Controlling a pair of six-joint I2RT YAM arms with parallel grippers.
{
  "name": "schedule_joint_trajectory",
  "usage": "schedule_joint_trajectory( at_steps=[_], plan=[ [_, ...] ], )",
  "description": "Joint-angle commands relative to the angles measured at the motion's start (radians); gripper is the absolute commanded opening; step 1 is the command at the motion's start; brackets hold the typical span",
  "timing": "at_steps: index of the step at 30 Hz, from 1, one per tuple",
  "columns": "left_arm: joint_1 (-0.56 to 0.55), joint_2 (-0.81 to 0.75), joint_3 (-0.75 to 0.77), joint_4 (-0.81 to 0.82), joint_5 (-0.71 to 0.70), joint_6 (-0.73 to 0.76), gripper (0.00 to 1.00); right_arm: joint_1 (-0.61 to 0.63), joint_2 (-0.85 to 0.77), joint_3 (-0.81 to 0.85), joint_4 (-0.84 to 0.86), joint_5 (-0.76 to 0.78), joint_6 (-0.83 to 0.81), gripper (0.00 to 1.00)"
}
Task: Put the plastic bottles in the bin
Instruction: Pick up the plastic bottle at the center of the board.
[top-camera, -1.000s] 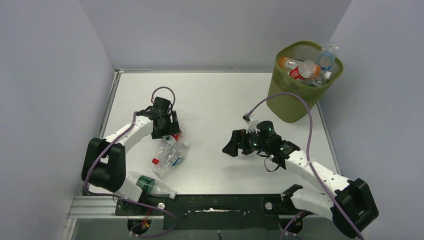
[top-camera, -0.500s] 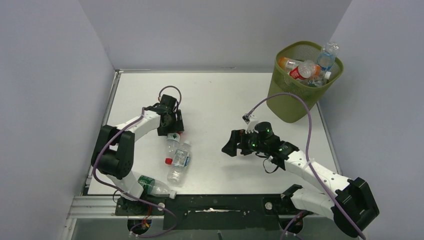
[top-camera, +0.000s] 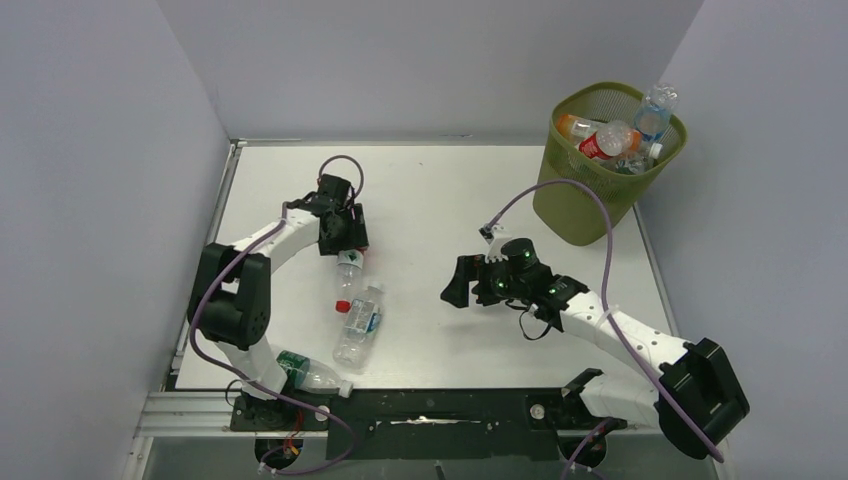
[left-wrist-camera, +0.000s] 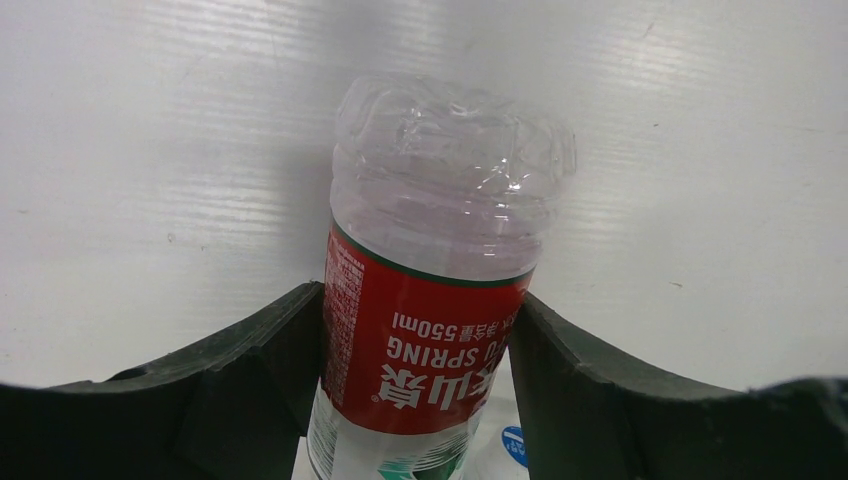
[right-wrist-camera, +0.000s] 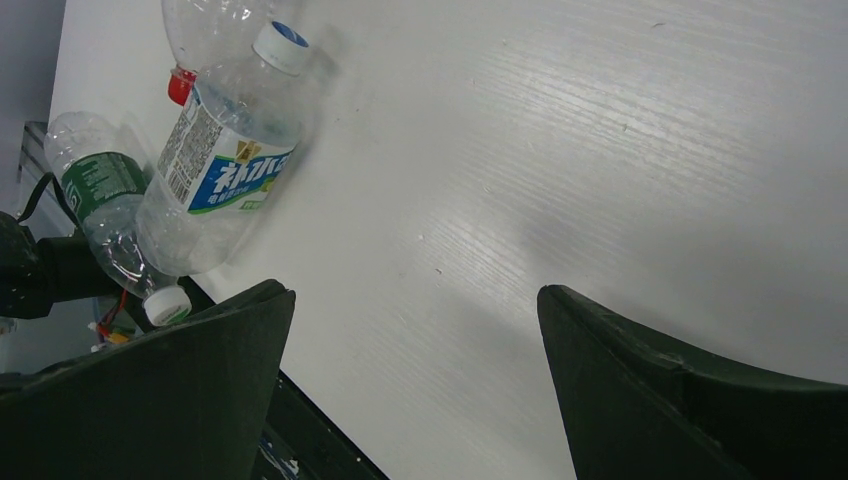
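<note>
Closing on its catch, the left gripper (left-wrist-camera: 420, 310) pinches the red-labelled bottle (left-wrist-camera: 440, 200) across the label, both fingers (left-wrist-camera: 260, 370) pressed to the plastic. A second ago those jaws stood wider, over a loose heap of bottles. Since then the arm has drawn toward 12 o'clock on the table (top-camera: 450, 190), pulling this bottle clear of the blue-labelled bottle (top-camera: 361, 322), which now lies on its own just beside the red cap (top-camera: 342, 306). The green-labelled bottle (top-camera: 303, 369) rests at 7 o'clock by the arm's base. The grasp looks made — release and regrasp should come next. The bin (top-camera: 580, 205), already holding several bottles, stands well apart at 1 o'clock. The right gripper (right-wrist-camera: 415, 295) waits mid-table, spread wide and empty, little moved.
</note>
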Motion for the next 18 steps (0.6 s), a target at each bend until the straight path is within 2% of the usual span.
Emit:
schedule_joint_trajectory(
  at_steps=[1,5,14,18],
  plan=[
    [0.004,-0.013,0.087,0.063,0.09,0.037,0.5,0.009,0.029,0.062,0.041,0.015,-0.003,0.98],
    [-0.013,0.03,0.107,0.114,0.158,0.052,0.49,0.011,0.059,0.084,0.041,0.011,-0.012,0.98],
    [-0.03,0.087,0.149,0.159,0.205,0.06,0.49,0.017,0.07,0.095,0.034,0.016,-0.012,0.98],
    [-0.029,0.06,0.143,0.144,0.208,0.078,0.58,0.016,0.072,0.093,0.034,0.016,-0.012,0.98]
  ],
)
